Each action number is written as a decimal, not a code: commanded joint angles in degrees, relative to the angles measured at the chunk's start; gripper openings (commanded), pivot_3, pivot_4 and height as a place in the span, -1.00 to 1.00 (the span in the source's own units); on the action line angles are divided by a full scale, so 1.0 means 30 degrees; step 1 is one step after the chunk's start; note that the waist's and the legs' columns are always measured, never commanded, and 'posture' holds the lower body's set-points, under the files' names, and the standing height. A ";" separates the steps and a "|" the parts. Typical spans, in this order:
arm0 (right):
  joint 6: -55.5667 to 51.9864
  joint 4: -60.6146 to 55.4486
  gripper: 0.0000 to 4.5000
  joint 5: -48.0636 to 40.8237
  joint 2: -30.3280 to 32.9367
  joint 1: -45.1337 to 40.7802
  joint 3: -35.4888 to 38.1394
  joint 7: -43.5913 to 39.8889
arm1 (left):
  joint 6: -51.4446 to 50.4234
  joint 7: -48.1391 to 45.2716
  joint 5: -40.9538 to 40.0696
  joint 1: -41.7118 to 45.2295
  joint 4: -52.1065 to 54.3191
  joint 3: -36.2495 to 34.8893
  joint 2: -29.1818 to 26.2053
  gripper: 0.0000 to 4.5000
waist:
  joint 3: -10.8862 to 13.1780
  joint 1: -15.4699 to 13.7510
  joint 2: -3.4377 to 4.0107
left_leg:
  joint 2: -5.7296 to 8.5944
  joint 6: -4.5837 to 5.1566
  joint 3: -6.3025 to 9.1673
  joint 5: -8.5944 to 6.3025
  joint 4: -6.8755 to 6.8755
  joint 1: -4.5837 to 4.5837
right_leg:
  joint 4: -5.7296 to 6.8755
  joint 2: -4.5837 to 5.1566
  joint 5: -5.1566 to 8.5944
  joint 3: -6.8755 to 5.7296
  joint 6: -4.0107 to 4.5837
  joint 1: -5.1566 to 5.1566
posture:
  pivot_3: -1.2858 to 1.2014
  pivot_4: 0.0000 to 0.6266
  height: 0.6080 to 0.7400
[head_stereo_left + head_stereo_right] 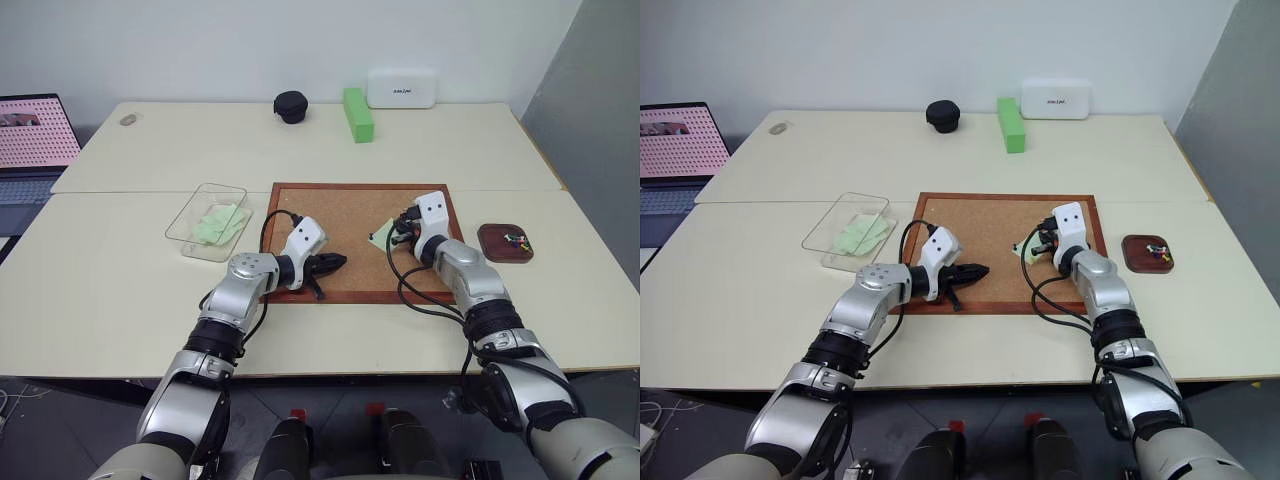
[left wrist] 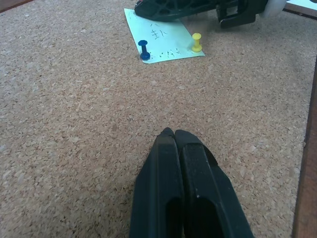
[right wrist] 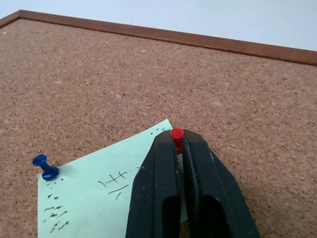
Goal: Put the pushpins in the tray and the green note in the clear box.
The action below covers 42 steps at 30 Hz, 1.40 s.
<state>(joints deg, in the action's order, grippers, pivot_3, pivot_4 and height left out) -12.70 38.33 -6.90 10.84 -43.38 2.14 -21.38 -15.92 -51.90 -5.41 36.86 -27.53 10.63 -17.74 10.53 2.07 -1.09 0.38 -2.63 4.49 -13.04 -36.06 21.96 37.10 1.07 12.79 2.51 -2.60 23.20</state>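
Pin-pulling step: right pincer (image 3: 177, 141) was clamped on the red pushpin (image 3: 176, 134) pinning the green note (image 3: 94, 193) beneath it, blue pin (image 3: 45, 167) and yellow pin (image 2: 196, 42) probably still stuck alongside, left pincer (image 2: 174, 135) closed empty; next, pull straight out toward the tray (image 1: 504, 242).

We hold both arms forward, forearms angled inward. Our left tool (image 2: 174, 133) points to the right and slightly down, its fingers (image 2: 163, 168) pressed together on nothing. Our right tool (image 3: 177, 135) points left, fingers (image 3: 203, 168) clamped on a red pin (image 3: 176, 134).
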 commanded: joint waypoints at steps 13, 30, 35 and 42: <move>-0.1419 -0.6927 -0.97 -0.0784 0.0855 0.2035 0.0956 0.0463 | -0.0919 -0.0580 0.0956 -0.0481 -0.1673 0.1388 0.0179 -1.00 | -0.0034 -0.0045 0.0025 | 0.0003 0.0000 0.0000 0.0000 -0.0003 0.0000 | -0.0004 0.0002 0.0002 -0.0002 -0.0004 -0.0003 | 0.03 -0.52 1.00; -0.5763 -1.0033 -0.97 -0.0726 0.5062 0.5502 0.4740 0.2923 | -0.1009 -0.1094 0.1031 -0.0799 -0.1608 0.1791 0.0286 -1.00 | -0.0138 -0.0051 0.0154 | 0.0009 0.0006 -0.0019 -0.0005 0.0012 0.0007 | -0.0038 0.0007 0.0018 0.0012 -0.0008 -0.0004 | 0.03 -0.52 1.00; -0.6100 -1.0003 -0.69 -0.0953 0.5232 0.5394 0.4827 0.2765 | -0.0741 -0.1030 0.1122 -0.0527 -0.1985 0.1621 0.0356 -1.00 | -0.0153 -0.0090 0.0162 | 0.0015 0.0008 -0.0021 -0.0006 0.0012 0.0018 | -0.0052 0.0009 0.0024 0.0012 -0.0021 -0.0005 | 0.03 -0.52 1.00; -0.5868 -0.9636 0.00 -0.1015 0.5398 0.5661 0.4887 0.2855 | -0.0783 -0.0872 0.1040 -0.0633 -0.1805 0.1458 0.0378 -1.00 | -0.0157 -0.0088 0.0167 | 0.0017 0.0009 -0.0021 -0.0007 0.0011 0.0018 | -0.0051 0.0011 0.0025 0.0012 -0.0024 -0.0005 | 0.03 -0.52 1.00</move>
<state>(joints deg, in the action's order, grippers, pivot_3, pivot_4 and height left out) -31.27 10.69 -9.67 25.72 -25.99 15.24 -12.71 -16.05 -53.33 -4.29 37.94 -29.63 11.54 -17.37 10.06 1.81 -0.59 0.43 -2.60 4.43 -13.06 -36.03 22.01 36.94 1.11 12.86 2.54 -2.67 23.18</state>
